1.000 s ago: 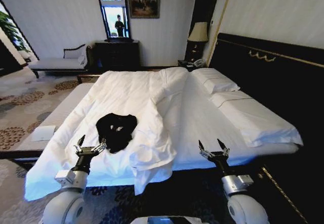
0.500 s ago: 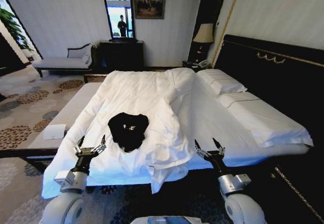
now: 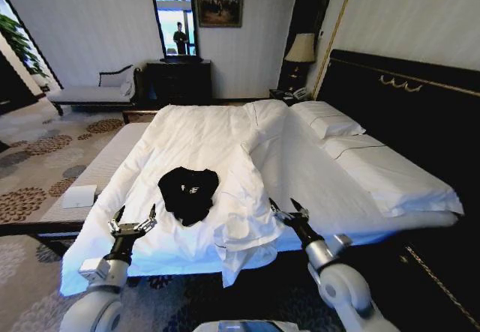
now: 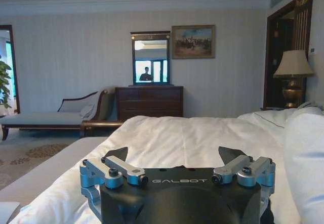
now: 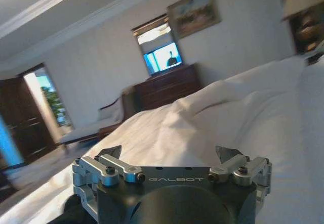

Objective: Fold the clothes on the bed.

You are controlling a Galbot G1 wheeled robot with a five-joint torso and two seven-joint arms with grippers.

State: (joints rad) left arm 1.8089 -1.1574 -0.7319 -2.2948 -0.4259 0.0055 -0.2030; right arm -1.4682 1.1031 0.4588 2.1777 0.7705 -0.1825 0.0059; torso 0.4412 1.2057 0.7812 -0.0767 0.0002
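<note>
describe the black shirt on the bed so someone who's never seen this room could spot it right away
Start at the big bed with white linen against the dark headboard. On its near half, left of the bunched fold of duvet, lies the T-shirt, crumpled, ahead of the open left gripper. It is the one black thing on the white bedding, with small white lettering on it.

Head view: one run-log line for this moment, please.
T-shirt: crumpled, unfolded on bed | left tool: open, near the bed's near edge | right tool: open, over bunched duvet | contact: none
</note>
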